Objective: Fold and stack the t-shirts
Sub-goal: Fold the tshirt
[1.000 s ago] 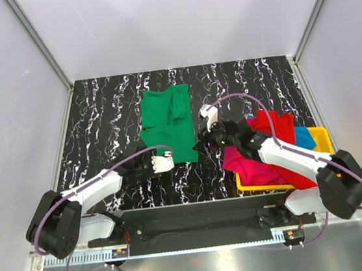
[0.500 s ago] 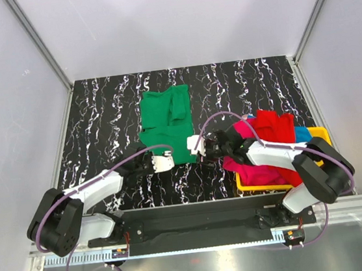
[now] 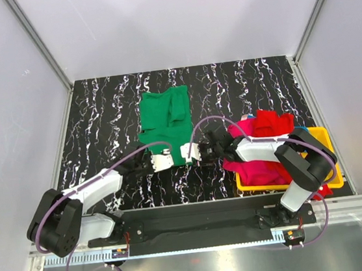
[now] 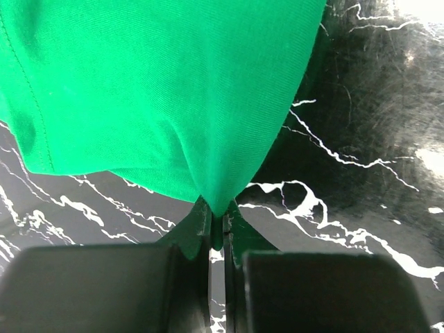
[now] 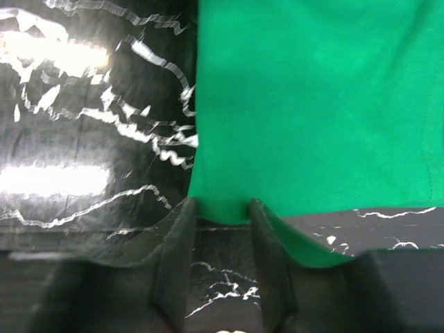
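With the left claw [image 4: 216, 223] we are pinching the near hem of the green shirt [image 3: 166, 119], the jaws pressed together on a small peak of cloth. Our right claw [image 5: 220, 211] is standing spread at the shirt's near right corner, with the hem lying at its fingertips. The green shirt is lying flat on the table [image 3: 100, 118], about midway across. Further right, a red shirt [image 3: 272, 122] and a pink shirt [image 3: 257, 169] are spilling over the tray [image 3: 322, 134].

Jaws pinched together on left arm [image 3: 98, 184], parted on right arm [image 3: 262, 144].
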